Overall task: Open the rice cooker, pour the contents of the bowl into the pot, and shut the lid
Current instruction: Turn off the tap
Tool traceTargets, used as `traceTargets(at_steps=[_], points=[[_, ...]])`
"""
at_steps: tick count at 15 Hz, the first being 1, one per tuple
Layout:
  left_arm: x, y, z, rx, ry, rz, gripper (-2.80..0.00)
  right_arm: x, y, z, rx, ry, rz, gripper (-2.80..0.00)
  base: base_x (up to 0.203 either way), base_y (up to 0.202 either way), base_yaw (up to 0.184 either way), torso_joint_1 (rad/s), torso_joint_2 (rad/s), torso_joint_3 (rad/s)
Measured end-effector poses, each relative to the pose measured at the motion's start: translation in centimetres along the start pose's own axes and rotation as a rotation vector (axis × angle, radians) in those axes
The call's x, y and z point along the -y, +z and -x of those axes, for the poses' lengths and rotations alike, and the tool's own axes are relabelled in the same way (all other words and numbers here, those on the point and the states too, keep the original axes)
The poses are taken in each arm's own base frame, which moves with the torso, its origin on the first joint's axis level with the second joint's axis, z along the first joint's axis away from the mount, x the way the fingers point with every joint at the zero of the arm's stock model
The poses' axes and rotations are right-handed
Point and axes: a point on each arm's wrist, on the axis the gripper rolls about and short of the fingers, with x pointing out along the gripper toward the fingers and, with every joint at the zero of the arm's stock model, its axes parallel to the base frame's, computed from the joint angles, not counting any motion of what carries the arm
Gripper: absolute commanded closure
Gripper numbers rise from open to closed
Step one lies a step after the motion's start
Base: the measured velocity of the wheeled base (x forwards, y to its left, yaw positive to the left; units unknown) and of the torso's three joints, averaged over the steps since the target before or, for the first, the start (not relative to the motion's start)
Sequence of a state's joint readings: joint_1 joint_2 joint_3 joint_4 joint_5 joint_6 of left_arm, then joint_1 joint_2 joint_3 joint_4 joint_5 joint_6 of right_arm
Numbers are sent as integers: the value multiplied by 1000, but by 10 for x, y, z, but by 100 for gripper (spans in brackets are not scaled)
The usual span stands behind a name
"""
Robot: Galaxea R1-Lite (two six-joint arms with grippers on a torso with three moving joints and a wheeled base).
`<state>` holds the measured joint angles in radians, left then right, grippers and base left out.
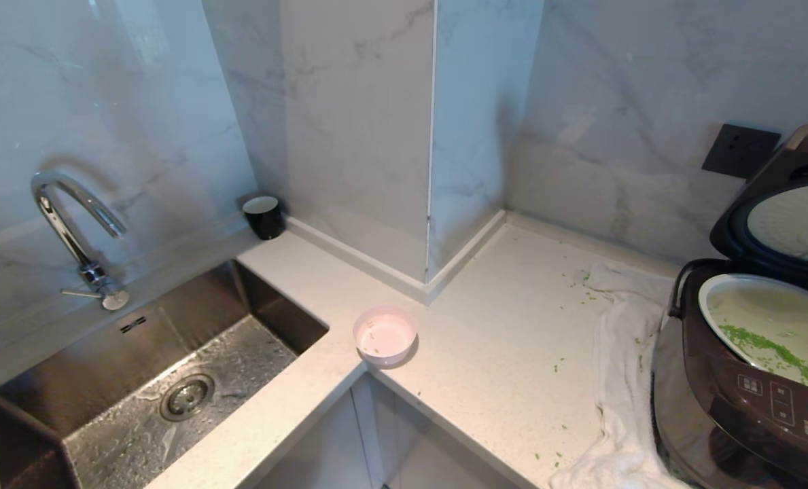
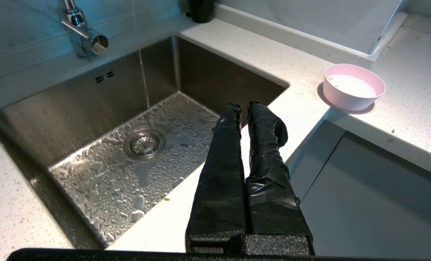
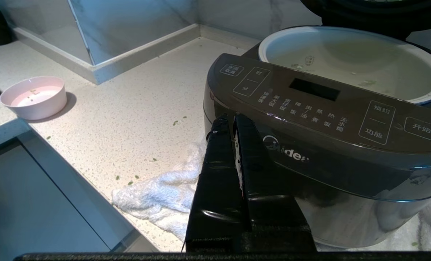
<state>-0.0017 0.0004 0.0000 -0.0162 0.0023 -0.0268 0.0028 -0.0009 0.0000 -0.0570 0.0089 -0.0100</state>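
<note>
Both pincers closed, empty: left pincer [image 2: 242, 105] off the sink [image 2: 74, 119], right pincer [image 3: 231, 117] before open rice cooker [image 3: 320, 145]; bowl [image 1: 384, 335] on counter [image 1: 499, 326].

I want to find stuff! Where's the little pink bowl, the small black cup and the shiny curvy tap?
Small round pink bowl [image 1: 384, 334]: head view, white inside.
Small black cup with white rim [image 1: 263, 216]: head view, dark side wall.
Curved shiny metal tap [image 1: 71, 231]: head view, upright neck.

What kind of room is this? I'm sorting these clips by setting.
Very likely a home kitchen: a steel sink with a curved tap is set into a pale speckled counter against marble-look walls, and an open rice cooker stands on a white towel at the counter's right end.
</note>
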Motion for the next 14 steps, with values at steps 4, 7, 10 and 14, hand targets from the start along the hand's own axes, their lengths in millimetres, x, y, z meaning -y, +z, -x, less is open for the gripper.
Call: traceTargets(at_steps=[4,7,10,14], points=[[0,0,0,-11,1,-6,0,0,0,0,0,0,0,0,0,0,0,0,0,0],[0,19,2,-7,24,1,0,0,0,0,0,0,0,0,0,0,0,0,0,0],[1,67,-14,-36,57,64,0,0,0,0,0,0,0,0,0,0,0,0,0,0],[-3,121,-94,-198,193,105,0,0,0,0,0,0,0,0,0,0,0,0,0,0]])
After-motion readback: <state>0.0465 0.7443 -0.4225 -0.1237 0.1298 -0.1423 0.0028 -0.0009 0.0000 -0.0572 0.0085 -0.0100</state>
